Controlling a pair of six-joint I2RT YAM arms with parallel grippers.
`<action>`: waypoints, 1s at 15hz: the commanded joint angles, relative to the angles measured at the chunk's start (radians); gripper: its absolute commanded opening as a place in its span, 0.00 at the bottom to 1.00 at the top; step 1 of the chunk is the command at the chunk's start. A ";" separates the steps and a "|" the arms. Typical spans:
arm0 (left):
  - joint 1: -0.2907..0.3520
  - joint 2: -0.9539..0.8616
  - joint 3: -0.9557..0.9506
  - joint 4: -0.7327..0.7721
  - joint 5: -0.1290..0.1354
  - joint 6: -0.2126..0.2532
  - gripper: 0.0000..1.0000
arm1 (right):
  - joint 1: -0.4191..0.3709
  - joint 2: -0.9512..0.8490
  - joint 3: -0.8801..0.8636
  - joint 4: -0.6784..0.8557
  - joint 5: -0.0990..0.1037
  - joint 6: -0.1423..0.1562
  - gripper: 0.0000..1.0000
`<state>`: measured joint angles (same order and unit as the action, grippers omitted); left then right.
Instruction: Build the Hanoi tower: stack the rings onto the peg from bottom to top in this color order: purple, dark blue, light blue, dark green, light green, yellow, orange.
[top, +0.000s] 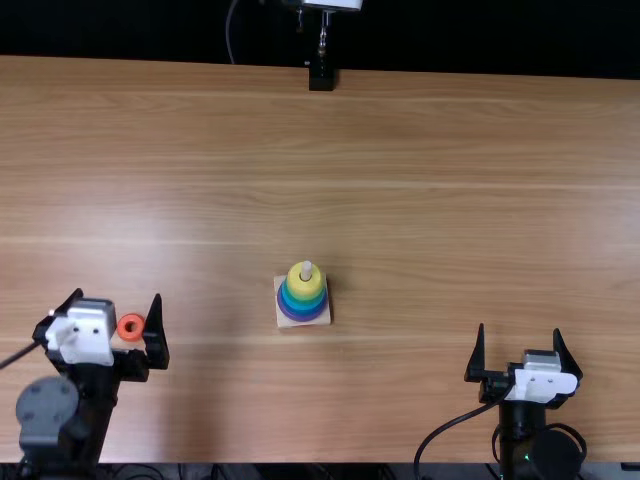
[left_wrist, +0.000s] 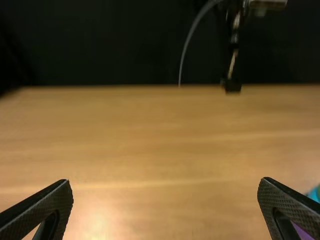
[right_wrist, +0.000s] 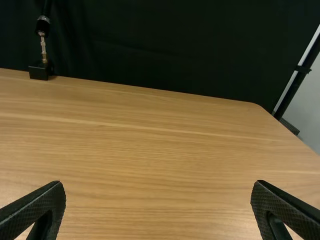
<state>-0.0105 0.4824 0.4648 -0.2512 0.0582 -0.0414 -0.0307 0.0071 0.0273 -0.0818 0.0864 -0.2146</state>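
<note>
Near the middle of the table in the top view, the square base (top: 283, 319) carries a stack of rings around its pale peg (top: 306, 268). The yellow ring (top: 298, 284) is uppermost, over green, blue and purple ones. The orange ring (top: 131, 337) lies on the table at the left, seen between the spread fingers of my left gripper (top: 117, 307). At the lower right stands my right gripper (top: 519, 343), open and far from the stack. In the wrist views, my left gripper (left_wrist: 165, 207) and my right gripper (right_wrist: 157, 207) each hold nothing between their fingers.
A stand with a black foot (top: 321, 79) is at the table's far edge, a cable beside it. The right arm's cable (top: 440, 430) curves over the near edge. Bare wood (top: 420, 200) lies between stack and far edge.
</note>
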 joint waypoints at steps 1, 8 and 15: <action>0.009 0.104 0.098 -0.049 -0.003 0.014 1.00 | -0.005 -0.007 -0.012 -0.017 -0.004 -0.003 1.00; 0.095 0.637 0.402 -0.445 -0.008 0.012 1.00 | -0.005 -0.007 -0.012 -0.017 -0.004 -0.004 1.00; 0.155 0.995 0.509 -0.522 -0.029 0.019 1.00 | -0.005 -0.007 -0.012 -0.017 -0.004 -0.003 1.00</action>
<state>0.1383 1.4647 0.9356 -0.7727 0.0372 -0.0303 -0.0307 0.0071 0.0273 -0.0822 0.0860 -0.2146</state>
